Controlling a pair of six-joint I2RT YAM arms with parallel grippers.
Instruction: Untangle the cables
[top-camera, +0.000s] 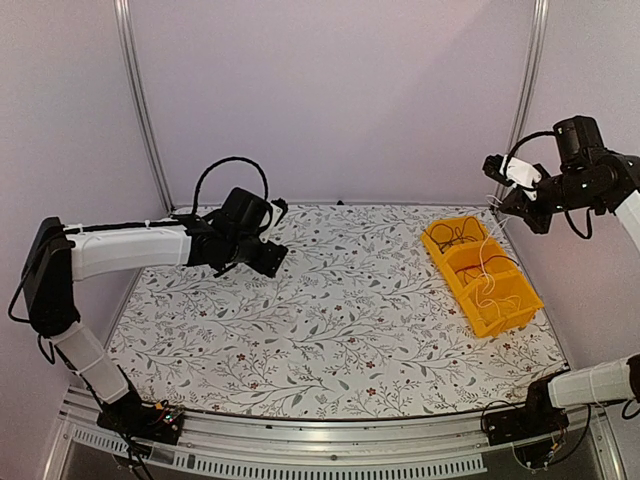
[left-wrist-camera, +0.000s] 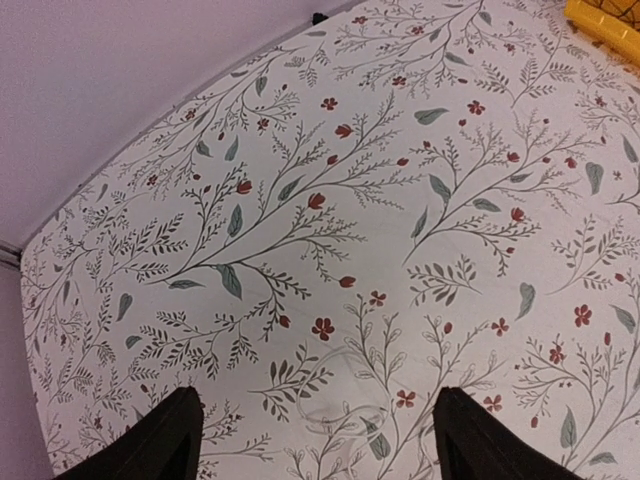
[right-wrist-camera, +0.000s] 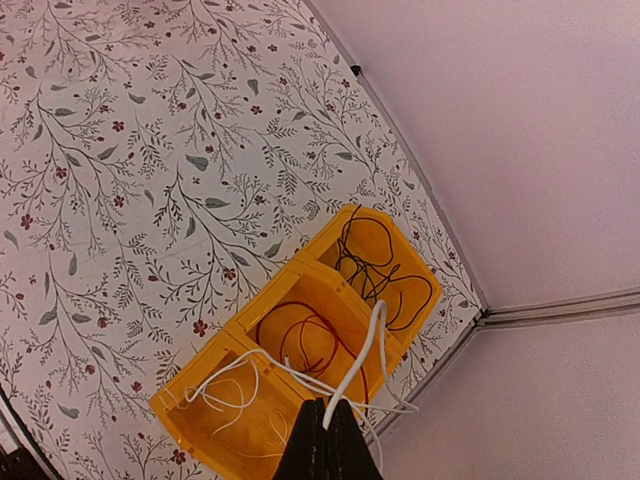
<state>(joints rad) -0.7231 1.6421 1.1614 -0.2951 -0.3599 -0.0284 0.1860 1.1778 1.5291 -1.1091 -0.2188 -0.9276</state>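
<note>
Right end effector (right-wrist-camera: 322, 405) grips white cable (right-wrist-camera: 352, 372) hanging down into yellow bin (right-wrist-camera: 228, 335); left end effector (left-wrist-camera: 320, 445) released.

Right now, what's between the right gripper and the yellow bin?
A white cable, pinched by the right gripper, runs into the yellow bin; right wrist view.

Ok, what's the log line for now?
left gripper: open, empty | right gripper: shut on thin white cable from yellow plastic bin

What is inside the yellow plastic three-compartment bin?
Thin black cables in one end compartment, red cable in the middle, white cable in the other. The shut right tool hides part of the bin.
</note>
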